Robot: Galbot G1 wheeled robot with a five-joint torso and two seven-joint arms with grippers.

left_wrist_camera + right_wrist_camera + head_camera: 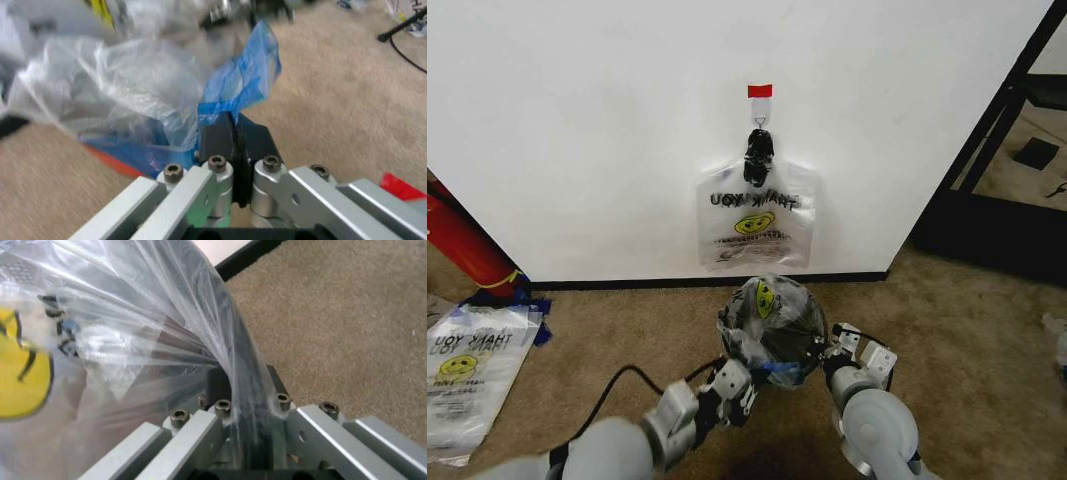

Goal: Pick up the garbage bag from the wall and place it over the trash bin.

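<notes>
Over the small round dark trash bin (772, 325), just in front of the white wall's (577, 120) black baseboard, the thin see-through garbage bag (767, 312) with the yellow smiley face is lying draped, its film bunching across the bin's mouth. On the bin's near left side the left gripper (739, 392) is pinching the bag's blue-tinted edge; in the left wrist view its black fingers (220, 142) are pressing together on that blue film. On the bin's near right side the right gripper (839, 352) is clamping the clear plastic together with the bin's dark rim, which is curving between its jaws in the right wrist view. So both pincers are clenched on the bag, one either side of the bin.

By my reading the pick-up is done and the fitting step is in hand: the bag is sitting on the bin but looking loose and crumpled. The next move calls for drawing the edges outward and down around the rim evenly, without tearing the film or tipping the bin.

Farther back from the bin, a second printed bag (755, 218) is hanging from a black hook clip (758, 155) under a small red tape strip (759, 91). Well off to the bin's left, another printed bag (472, 375) is lying flat on the tan carpet (967, 340), near a long red cylinder (462, 240).
</notes>
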